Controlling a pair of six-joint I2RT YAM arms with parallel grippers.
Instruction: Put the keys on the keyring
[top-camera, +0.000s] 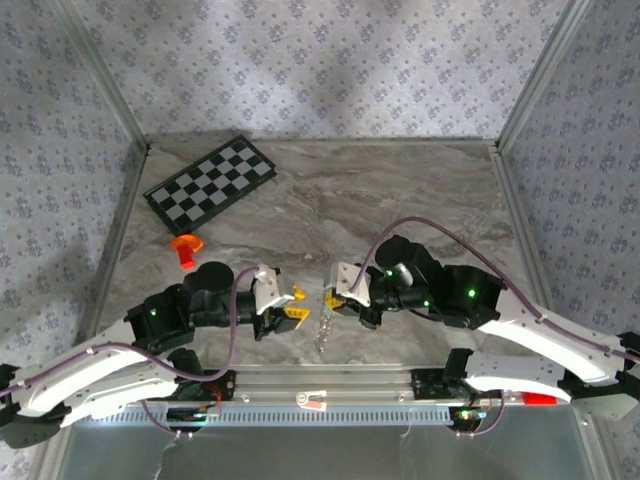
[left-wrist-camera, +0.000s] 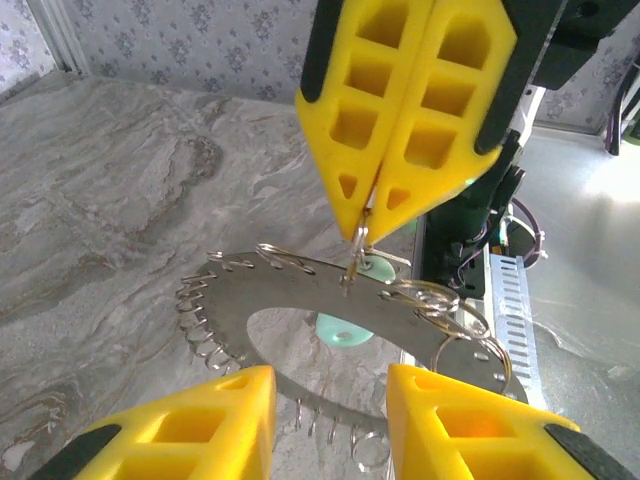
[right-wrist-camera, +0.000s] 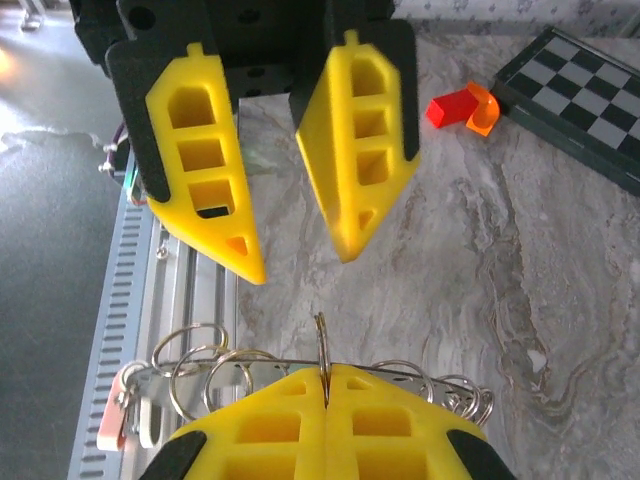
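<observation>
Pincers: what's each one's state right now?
Left pincer: open, nothing gripped.
Right pincer: closed on the keyring.

The top external camera looks steeply down from above and behind the arm bases, taking in the tabletop (top-camera: 400, 200) from near edge to far edge. The left wrist camera looks along the left gripper (left-wrist-camera: 325, 385) toward the right edge. The right wrist camera looks along the right gripper (right-wrist-camera: 325, 378) toward the far left corner's checkerboard (right-wrist-camera: 590, 110). Both wrist cameras see the keyring (left-wrist-camera: 290, 285) at close range.
</observation>
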